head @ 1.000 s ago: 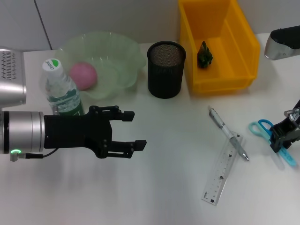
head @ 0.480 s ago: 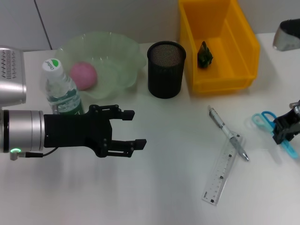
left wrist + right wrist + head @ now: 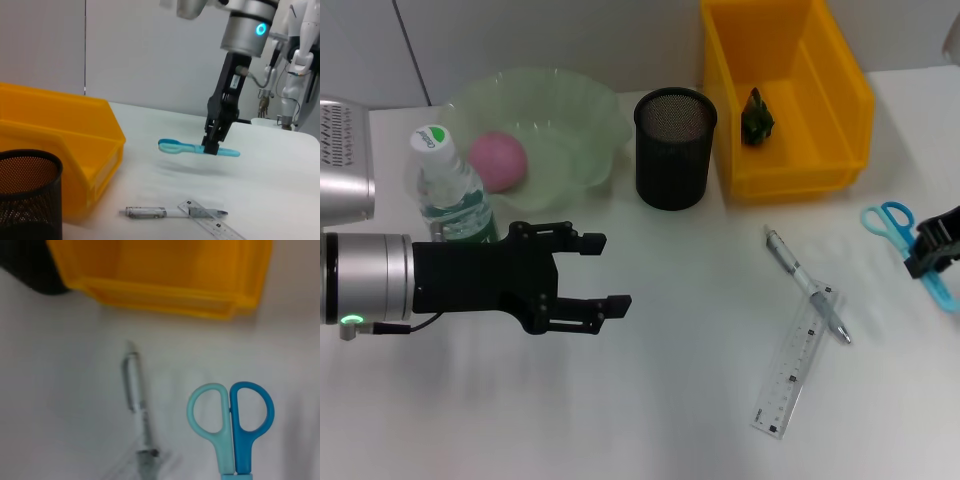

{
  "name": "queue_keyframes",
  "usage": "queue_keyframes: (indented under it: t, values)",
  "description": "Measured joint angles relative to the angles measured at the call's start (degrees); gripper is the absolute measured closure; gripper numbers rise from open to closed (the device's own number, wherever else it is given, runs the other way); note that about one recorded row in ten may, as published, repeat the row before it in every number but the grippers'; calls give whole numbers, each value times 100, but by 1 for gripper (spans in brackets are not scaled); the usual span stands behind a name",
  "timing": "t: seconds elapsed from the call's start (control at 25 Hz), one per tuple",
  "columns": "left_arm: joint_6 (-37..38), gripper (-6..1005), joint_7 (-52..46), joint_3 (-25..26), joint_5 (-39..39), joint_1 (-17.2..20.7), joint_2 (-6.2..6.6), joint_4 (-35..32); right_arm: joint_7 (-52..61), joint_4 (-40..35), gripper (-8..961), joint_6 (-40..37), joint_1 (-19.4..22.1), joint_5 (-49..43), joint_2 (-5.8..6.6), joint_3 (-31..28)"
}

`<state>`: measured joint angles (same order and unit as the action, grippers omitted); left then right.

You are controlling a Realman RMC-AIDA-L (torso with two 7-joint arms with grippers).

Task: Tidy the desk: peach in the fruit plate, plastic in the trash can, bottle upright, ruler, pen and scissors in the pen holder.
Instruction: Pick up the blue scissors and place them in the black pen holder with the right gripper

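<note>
My right gripper (image 3: 930, 252) is at the table's right edge, shut on the blue scissors (image 3: 892, 222). In the left wrist view the scissors (image 3: 182, 147) hang level just above the table, with their shadow beneath. The silver pen (image 3: 807, 286) lies across one end of the clear ruler (image 3: 792, 376) on the table at centre right. The black mesh pen holder (image 3: 675, 148) stands at the back. The pink peach (image 3: 498, 160) sits in the green fruit plate (image 3: 570, 110). The bottle (image 3: 450, 190) stands upright. Dark plastic (image 3: 757, 115) lies in the yellow trash can (image 3: 840, 110). My left gripper (image 3: 595, 275) hovers open at front left, holding nothing.
The yellow trash can stands right beside the pen holder at the back. The bottle is just behind my left arm. The right wrist view shows the scissors' handles (image 3: 232, 422) and the pen (image 3: 137, 400) below the trash can's wall (image 3: 160, 285).
My right gripper has risen with the scissors and carried them toward the back right of the table. The left arm has not moved.
</note>
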<state>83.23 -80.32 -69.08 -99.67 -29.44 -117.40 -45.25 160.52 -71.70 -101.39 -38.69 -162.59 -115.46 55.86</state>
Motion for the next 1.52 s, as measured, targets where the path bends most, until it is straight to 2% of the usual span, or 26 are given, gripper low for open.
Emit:
queue_keyframes:
  t: [0.44,0.6,0.76,1.04,1.28,1.52]
  values:
    - [9,185,0,20,0,0,7,-2,-309,-1975,745,-343,588,822,-205,-238]
    - [-2,185,29,20,0,0,-3,-1,-579,-2319,744,-74,729,1246,-262,-344]
    - [-15,185,50,39,0,0,-16,4,-1037,-2355,744,512,891,1811,-324,-414]
    - [-51,184,130,44,1,0,-56,26,-2390,-1596,744,2018,1129,3378,-357,-452]
    - [-54,184,151,51,41,6,-80,37,-4118,-283,744,3005,1099,4882,-356,-443]
    - [-70,184,390,69,278,58,-117,218,-5901,1004,744,3621,1044,6434,-354,-432]
